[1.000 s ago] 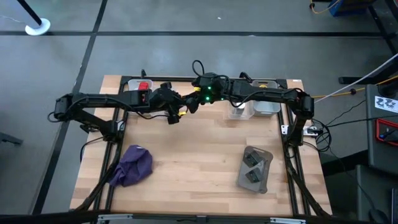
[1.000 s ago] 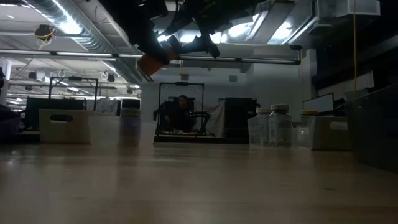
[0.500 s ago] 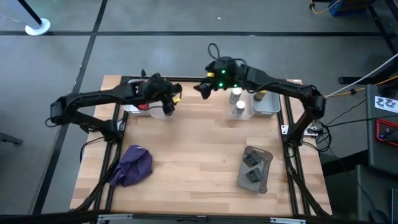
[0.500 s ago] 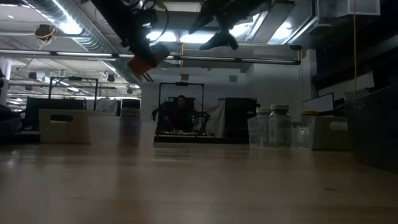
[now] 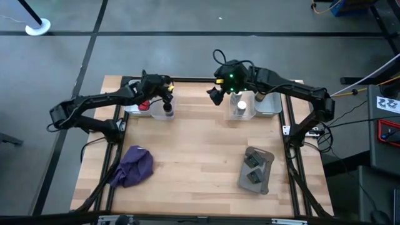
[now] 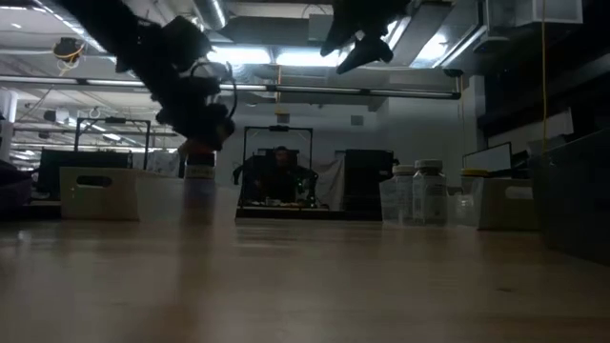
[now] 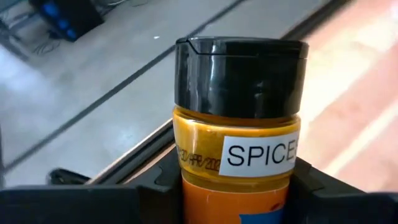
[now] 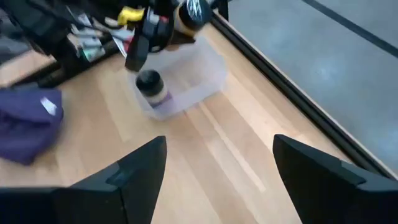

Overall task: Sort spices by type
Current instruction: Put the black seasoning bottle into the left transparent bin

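Note:
My left gripper [image 5: 164, 94] is shut on an orange spice bottle [image 7: 239, 149] with a black cap. It hovers at the far left of the table, above a clear bin [image 8: 199, 74]. A dark-lidded jar [image 8: 151, 84] stands in that bin. My right gripper [image 5: 217, 95] is open and holds nothing; it hangs in the air at the far middle of the table. White-capped bottles [image 5: 240, 106] stand in a second clear bin under the right arm. A red thing shows just in front of the left arm. My left gripper pinches the orange bottle by its body below the label [image 7: 236, 199], one finger [image 7: 155, 193] on each side, across the bottle. The black cap [image 7: 239, 74] stands free beyond the fingers. The bottle is lifted clear, above the bin.
A purple cloth [image 5: 134, 165] lies near the left front. A flat grey pouch [image 5: 256, 169] with dark blocks on it lies at the right front. A grey tray [image 5: 270, 105] sits at the far right. Bare wood lies between cloth and pouch.
The two grippers stood close together at the far middle, then drew apart. My left gripper has carried the orange bottle toward the table's left edge and down, over the clear bin. My right gripper has pulled back a little toward the right.

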